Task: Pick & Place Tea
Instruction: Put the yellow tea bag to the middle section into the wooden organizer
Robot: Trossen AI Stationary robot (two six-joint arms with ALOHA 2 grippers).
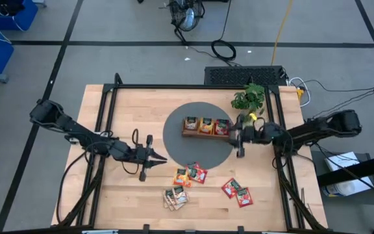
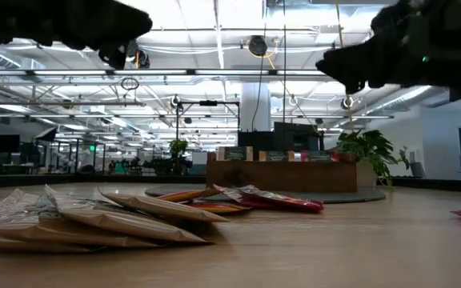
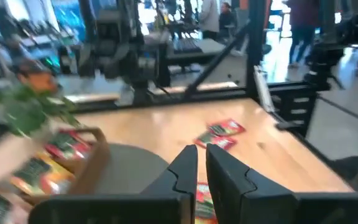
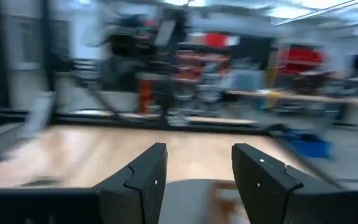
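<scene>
Two tools (image 1: 162, 158) (image 1: 239, 138) hold nothing — left nearly clenched beside loose tea (image 1: 190, 174), right released by the tray (image 1: 206, 127).

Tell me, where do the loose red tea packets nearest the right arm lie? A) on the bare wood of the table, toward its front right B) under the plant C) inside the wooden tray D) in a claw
A: the two red tea packets lie flat on the bare table, well away from the wooden tray on the grey mat.
</scene>
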